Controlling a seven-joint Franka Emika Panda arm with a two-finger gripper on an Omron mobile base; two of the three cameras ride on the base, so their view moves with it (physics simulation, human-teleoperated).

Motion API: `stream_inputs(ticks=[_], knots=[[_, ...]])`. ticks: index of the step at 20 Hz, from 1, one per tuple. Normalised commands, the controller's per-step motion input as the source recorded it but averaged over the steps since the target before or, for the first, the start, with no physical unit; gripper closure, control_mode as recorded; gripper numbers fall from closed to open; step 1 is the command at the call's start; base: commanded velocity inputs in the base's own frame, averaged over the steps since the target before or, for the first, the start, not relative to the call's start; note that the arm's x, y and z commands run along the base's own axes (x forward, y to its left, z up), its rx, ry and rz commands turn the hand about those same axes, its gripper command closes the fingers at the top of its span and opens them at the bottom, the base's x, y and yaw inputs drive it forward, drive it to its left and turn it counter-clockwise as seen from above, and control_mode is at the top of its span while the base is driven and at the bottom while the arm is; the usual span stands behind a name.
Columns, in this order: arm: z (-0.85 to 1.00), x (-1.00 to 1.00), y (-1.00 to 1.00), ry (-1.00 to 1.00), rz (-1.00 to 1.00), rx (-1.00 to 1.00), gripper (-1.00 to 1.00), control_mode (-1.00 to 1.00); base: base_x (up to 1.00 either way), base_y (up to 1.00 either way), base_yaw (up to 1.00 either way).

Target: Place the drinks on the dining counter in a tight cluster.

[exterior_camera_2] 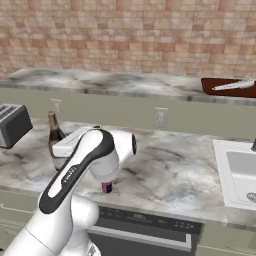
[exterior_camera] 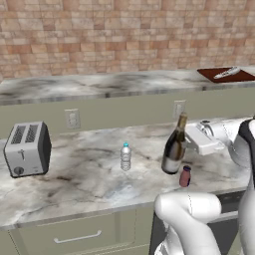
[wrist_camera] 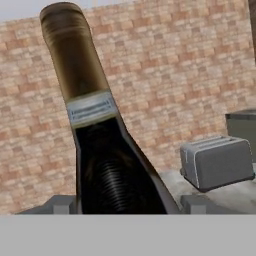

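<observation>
- The wine bottle [exterior_camera: 175, 149] is tilted, its neck leaning toward the arm on the right and its base at or just off the lower worktop [exterior_camera: 74, 174]. In the hand view it sits close between the two finger tips.
- The pincer [exterior_camera: 191, 141] is at the bottle's upper body. It looks closed on the glass below the shoulder, with the jaws spread fairly wide around it.
- The bottle is likely glass: stiff, heavy, smooth and breakable. A hold on the wide body is safer than one on the thin neck, since the weight sits low.
- The small maroon bottle [exterior_camera: 185, 176] stands just near of the wine bottle. The clear water bottle [exterior_camera: 125, 156] stands apart to the left.
- The raised dining counter [exterior_camera: 99, 84] runs along the far side, with a dark board [exterior_camera: 224, 74] at its right end.
- A toaster [exterior_camera: 27, 148] sits far left.
</observation>
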Motion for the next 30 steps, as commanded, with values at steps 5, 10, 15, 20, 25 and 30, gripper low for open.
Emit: stream_inputs(ticks=[5, 10, 15, 20, 25, 30], knots=[[0.46, -0.26, 0.0, -0.14, -0.04, 0.0, 1.0, -1.0, 0.0, 0.0, 0.0], [0.19, -0.04, 0.0, 0.0, 0.0, -0.02, 1.0, -1.0, 0.0, 0.0, 0.0], [0.0, 0.0, 0.0, 0.0, 0.0, 0.0, 1.0, -1.0, 0.0, 0.0, 0.0], [0.0, -0.09, 0.0, 0.0, 0.0, 0.0, 1.0, 1.0, -0.22, 0.06, 0.0], [0.0, 0.0, 0.0, 0.0, 0.0, 0.0, 1.0, 1.0, -0.75, 0.94, -0.13], [0.0, 0.0, 0.0, 0.0, 0.0, 0.0, 1.0, 1.0, -0.5, 1.0, -0.25]])
